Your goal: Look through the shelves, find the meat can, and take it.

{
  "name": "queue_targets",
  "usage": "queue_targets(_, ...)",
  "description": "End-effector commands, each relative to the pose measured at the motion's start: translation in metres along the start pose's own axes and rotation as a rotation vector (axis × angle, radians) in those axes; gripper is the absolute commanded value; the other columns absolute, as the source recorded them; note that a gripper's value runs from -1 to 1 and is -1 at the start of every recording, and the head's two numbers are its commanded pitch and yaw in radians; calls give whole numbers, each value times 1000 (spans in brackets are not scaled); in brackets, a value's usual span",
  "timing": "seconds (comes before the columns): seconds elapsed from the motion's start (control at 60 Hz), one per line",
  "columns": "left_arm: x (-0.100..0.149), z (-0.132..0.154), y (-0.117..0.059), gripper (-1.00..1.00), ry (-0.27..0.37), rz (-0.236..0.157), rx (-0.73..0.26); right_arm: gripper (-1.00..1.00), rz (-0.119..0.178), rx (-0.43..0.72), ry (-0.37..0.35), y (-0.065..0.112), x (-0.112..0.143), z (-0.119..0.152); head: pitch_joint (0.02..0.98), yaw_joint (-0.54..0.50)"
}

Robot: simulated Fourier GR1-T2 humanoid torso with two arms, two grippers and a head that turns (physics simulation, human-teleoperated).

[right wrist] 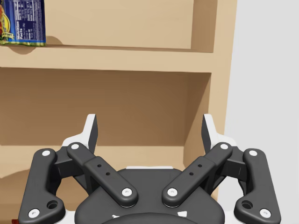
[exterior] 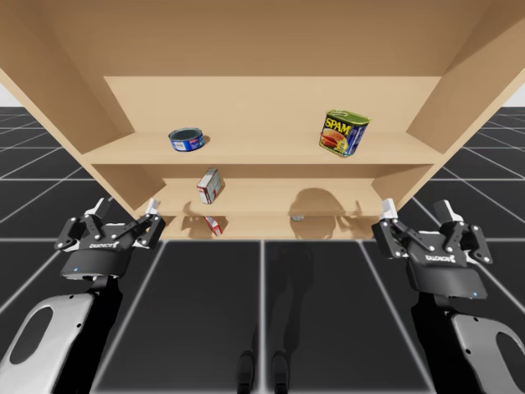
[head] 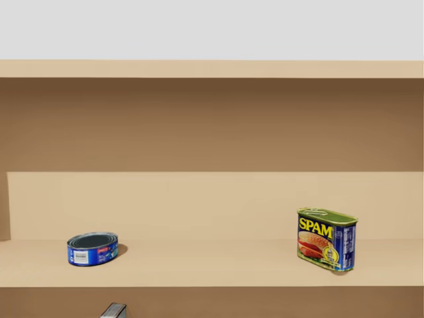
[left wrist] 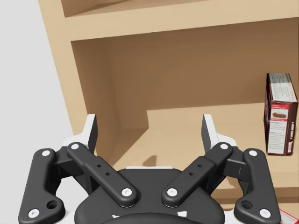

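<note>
Pale wood makes up the open shelf unit [exterior: 262, 156], which stands on a black floor [exterior: 205, 312] ruled with a light grid, against a flat grey backdrop. On the upper shelf the blue, green-topped rectangular meat can [exterior: 343, 133] stands upright toward the right. It is well apart from a low round blue can [exterior: 187, 139] at the left. One shelf down stands a red and white box [exterior: 209, 185]. My left fingers [left wrist: 89, 133] and right fingers [right wrist: 89, 133] are spread apart, holding nothing, before the lower shelves.
</note>
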Motion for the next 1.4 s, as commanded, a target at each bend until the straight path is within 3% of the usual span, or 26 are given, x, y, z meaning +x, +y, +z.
queue_targets(0.017, 0, 0, 0, -1000, -2, 0, -1, -1000, 3, -23, -38, 1, -1, 3, 84, -9)
queue_targets(0.067, 0, 0, 0, -1000, -3, 0, -1, -1000, 8, 5, -40, 1, -1, 3, 87, -9)
queue_targets(0.1, 1, 0, 0, -1000, -4, 1, -1, -1000, -15, 18, -32, 0, 0, 2, 96, -12)
queue_targets(0.2, 1, 0, 0, -1000, -5, 1, 0, -1000, -19, 24, -9, -1, -1, 0, 119, -36)
queue_targets(0.3, 1, 1, 0, -1000, -6, 0, -2, -1000, -21, 21, -9, -1, -1, 0, 165, -130)
queue_targets(0.367, 1, 1, 0, -1000, -6, 0, -2, -1000, -5, 9, -14, -1, -1, -1, 195, -197)
queue_targets(0.5, 1, 1, -1, -1000, -7, -3, -11, -1000, -17, 5, -16, -1, 0, -1, 237, -280)
queue_targets(0.767, 1, 1, -1, -1000, -7, 3, -12, -1000, -24, 9, -19, 3, 12, 3, 255, -280)
queue_targets(0.85, 1, 1, -2, -1000, -6, 4, -12, -1000, -73, -3, -28, 5, 32, 6, 254, -275)
queue_targets(0.883, 1, 1, -2, -1000, -5, 4, -13, -1000, -75, 0, -31, 6, 46, 8, 254, -272)
queue_targets(0.967, 0, 1, -2, -1000, -4, 4, -14, -1000, -117, 47, 24, 10, 70, 9, 255, -273)
queue_targets(1.017, 0, 1, -1, -1000, -3, 4, -14, -1000, -107, 65, 18, 13, 83, 8, 255, -274)
queue_targets(1.05, 0, 1, -1, -1000, -3, 5, -13, -1000, -80, 76, 15, 15, 93, 7, 255, -274)
queue_targets(1.183, 0, 1, 0, -1000, 0, 6, -14, -1000, -26, 111, 2, 23, 122, 2, 257, -276)
queue_targets(1.25, 0, 1, -1, -1000, 1, 4, -18, -1000, -17, 138, 13, 25, 131, -1, 257, -279)
queue_targets(1.4, 0, 1, -2, -1000, 3, 2, -25, -1000, -38, 182, 52, 31, 139, -14, 263, -284)
